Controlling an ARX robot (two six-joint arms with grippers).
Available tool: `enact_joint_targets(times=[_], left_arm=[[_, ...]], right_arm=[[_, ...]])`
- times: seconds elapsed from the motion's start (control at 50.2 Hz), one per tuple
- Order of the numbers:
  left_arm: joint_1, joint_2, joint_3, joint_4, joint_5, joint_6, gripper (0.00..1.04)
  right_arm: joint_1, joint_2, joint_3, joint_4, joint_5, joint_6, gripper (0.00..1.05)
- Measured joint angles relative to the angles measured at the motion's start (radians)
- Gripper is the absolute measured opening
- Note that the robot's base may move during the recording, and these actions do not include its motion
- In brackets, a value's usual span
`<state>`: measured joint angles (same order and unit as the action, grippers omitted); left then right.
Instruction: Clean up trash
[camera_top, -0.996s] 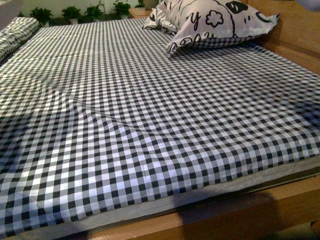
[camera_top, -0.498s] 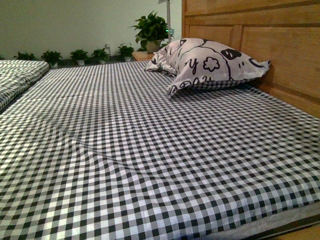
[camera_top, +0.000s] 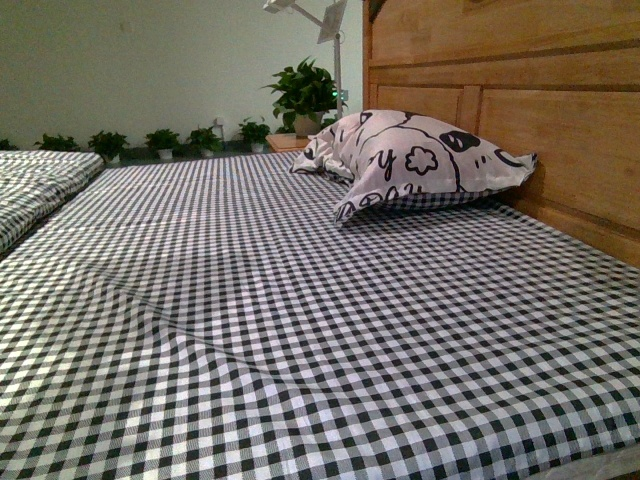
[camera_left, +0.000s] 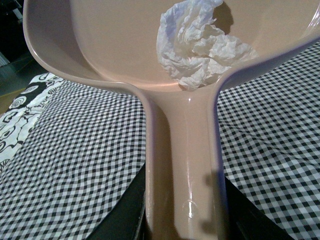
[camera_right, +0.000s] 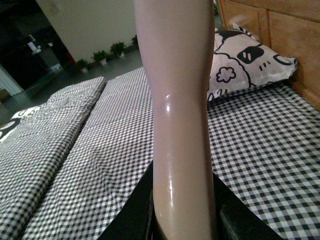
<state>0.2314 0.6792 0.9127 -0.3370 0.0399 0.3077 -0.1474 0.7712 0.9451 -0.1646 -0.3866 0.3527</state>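
Trash (camera_left: 197, 47): crumpled white tissue wad lying loose in the dustpan (camera_left: 110, 45) bowl, near the handle root.
Handling: judged very light, soft, crushable (liable to roll or blow out if the pan tips).
Hold: best carried by the pan handle, kept level.
Left gripper: clenched on the dustpan handle, dark jaws flanking it.
Right gripper: grasping the brush handle (camera_right: 182, 110).
Bed (camera_top: 300, 330): checked sheet, no arms visible.

We count one pillow (camera_top: 415, 160), one dustpan (camera_left: 125, 45) holding one wad of trash (camera_left: 197, 47), and six potted plants (camera_top: 303, 92).
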Motion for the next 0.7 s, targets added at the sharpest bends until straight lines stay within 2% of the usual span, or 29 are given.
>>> enact_joint_targets(times=[0.199, 0.697], left_arm=[[-0.022, -0.07, -0.025, -0.043, -0.022, -0.027, 0.26], [-0.011, -0.079, -0.029, -0.051, -0.016, -0.073, 0.26]], right_arm=[[-0.018, -0.053, -0.008, -0.027, -0.019, 0.007, 0.2], [-0.018, -0.07, -0.027, -0.034, -0.024, 0.01, 0.2]])
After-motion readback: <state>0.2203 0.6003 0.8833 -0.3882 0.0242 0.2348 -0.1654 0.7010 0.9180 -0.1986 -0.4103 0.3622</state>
